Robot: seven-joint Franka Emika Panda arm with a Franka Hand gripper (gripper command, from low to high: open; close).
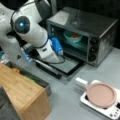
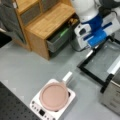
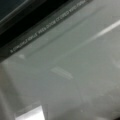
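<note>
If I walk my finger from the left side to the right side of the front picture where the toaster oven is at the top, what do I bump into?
Wooden shelf unit → robot arm → open oven door → teal bowl inside the toaster oven → pink pan on the white cooktop.

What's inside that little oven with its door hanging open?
On the rack inside the oven sits a teal bowl with something orange-red in it. The robot's arm and hand cover the cavity's left part in a front view, so anything there stays hidden.
</note>
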